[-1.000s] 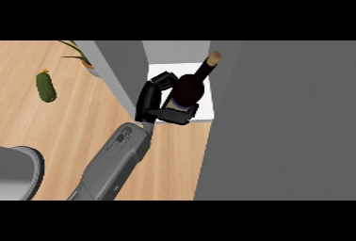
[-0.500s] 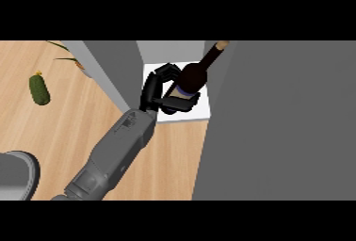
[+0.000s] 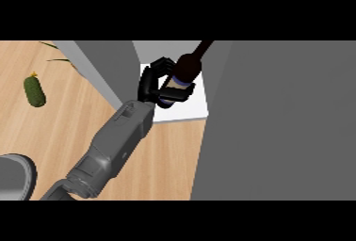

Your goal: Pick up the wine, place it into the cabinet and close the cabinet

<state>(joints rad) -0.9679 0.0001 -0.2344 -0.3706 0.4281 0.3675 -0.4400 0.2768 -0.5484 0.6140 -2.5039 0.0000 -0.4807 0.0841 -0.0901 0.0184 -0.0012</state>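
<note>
Wine bottle (image 3: 186, 70) is gripped by the curled left robot hand (image 3: 158, 87) over the cabinet (image 3: 182, 110) floor, tilted for placing inside.

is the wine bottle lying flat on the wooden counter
No, the wine bottle is held in the hand, whose fingers curl round it above the cabinet's white shelf.

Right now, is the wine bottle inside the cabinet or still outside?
Inside. The wine bottle, held in the hand, sits above the cabinet's white shelf, between its grey walls. Whether it rests on the shelf, I cannot tell.
</note>
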